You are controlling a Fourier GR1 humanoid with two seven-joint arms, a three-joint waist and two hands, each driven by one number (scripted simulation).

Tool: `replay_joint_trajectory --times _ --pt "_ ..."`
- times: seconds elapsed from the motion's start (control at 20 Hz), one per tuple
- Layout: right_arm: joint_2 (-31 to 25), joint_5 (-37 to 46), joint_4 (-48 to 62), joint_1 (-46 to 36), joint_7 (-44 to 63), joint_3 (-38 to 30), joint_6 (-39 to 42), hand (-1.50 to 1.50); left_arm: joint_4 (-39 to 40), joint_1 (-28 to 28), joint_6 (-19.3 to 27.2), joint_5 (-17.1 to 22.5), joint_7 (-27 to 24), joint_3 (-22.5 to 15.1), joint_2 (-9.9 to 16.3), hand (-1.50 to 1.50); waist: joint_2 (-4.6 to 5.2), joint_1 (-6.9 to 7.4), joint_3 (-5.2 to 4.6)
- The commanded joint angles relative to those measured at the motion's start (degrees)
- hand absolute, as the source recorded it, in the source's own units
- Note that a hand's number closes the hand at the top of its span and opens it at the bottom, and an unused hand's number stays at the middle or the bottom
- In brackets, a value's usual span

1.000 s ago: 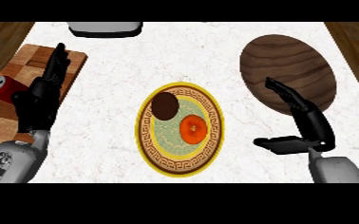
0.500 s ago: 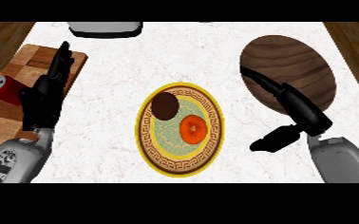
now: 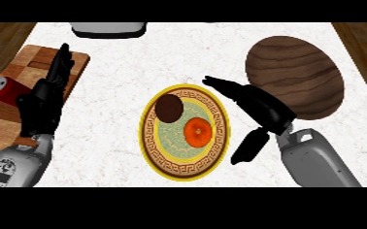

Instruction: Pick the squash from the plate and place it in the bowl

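The squash (image 3: pixel 197 131), orange and round, lies right of middle on the plate (image 3: pixel 159 164), beside a dark brown item (image 3: pixel 170 107). It looks rigid, smooth and light, likely to roll; grasp across its sides from above. The right hand (image 3: pixel 261 109) hovers at the plate's right rim, fingers (image 3: pixel 224 85) straight and spread from the thumb. The bowl (image 3: pixel 295 75) sits toward the counter's far right corner. The left hand (image 3: pixel 44 99) rests open by the counter's left edge.

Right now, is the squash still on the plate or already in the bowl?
On the plate. The orange squash lies on the yellow-rimmed plate beside a dark round item; the right hand is open beside it, not holding it.
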Motion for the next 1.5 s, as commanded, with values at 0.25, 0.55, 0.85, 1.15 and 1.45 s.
replay_joint_trajectory --times 0.25,0.55,0.85,1.15,1.45 --pt "7.0 8.1 4.1 -1.6 9.6 8.1 3.8 -1.50 1.7 1.6 -3.6 -0.6 -2.9 3.2 -2.0 0.00 0.04 0.02 0.00" --pt "8.6 14.9 14.9 -2.6 5.7 7.8 1.8 -1.50 3.1 -1.7 -5.2 -2.6 0.2 4.7 -3.4 0.00 0.19 -0.07 0.04" --pt "13.0 17.8 20.0 -5.3 3.8 3.5 2.7 -1.50 4.8 -1.9 -8.7 -3.9 -1.2 8.7 -6.1 0.00 0.17 -0.10 0.03" --pt "13.2 21.6 24.4 -2.5 -3.7 2.2 0.6 -1.50 -0.3 1.6 -7.0 -10.4 1.3 7.1 -9.7 0.00 0.10 -0.07 0.05" --pt "13.6 26.3 34.2 -5.1 -11.1 3.7 -3.2 1.50 -1.7 0.7 -9.9 -9.7 2.4 9.2 -9.7 0.00 0.17 0.16 0.06"
